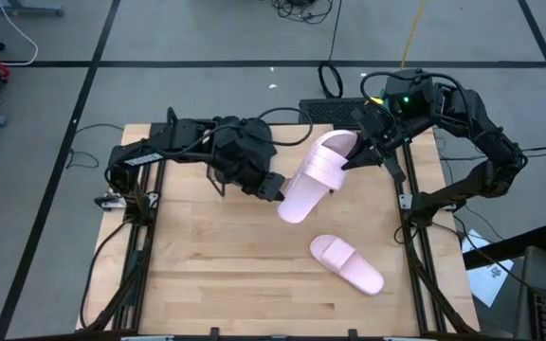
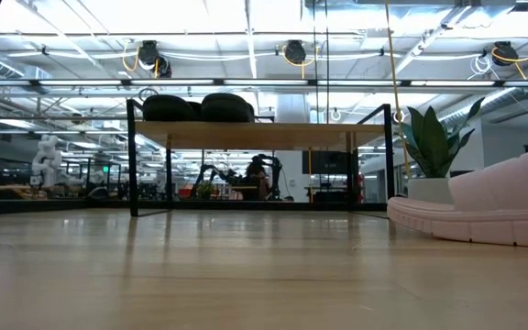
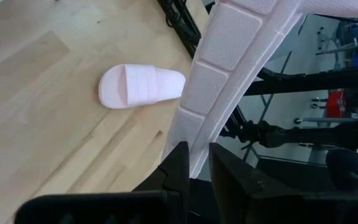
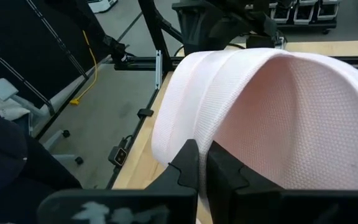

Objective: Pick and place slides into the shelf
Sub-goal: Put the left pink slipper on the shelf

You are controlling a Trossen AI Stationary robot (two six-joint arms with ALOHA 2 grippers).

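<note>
Held in the air between both arms: one pink slide [image 1: 313, 173]. Left end effector [image 1: 275, 188] pinching its sole edge, right end effector [image 1: 354, 159] clamped on the strap. Second pink slide [image 1: 347, 263] lying on the desk [image 1: 207, 275]. Two black slides [image 2: 198, 108] already on the shelf [image 2: 264, 134]. Better to move both arms together, keep the sole level, and let go only above the free plank part.

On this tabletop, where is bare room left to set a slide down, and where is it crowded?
Free: the wooden tabletop left of the lying pink slide, up to the left rail. Crowded: the far middle, where left gripper and right gripper both hold the raised pink slide. Two black slides fill the shelf's left half.
</note>
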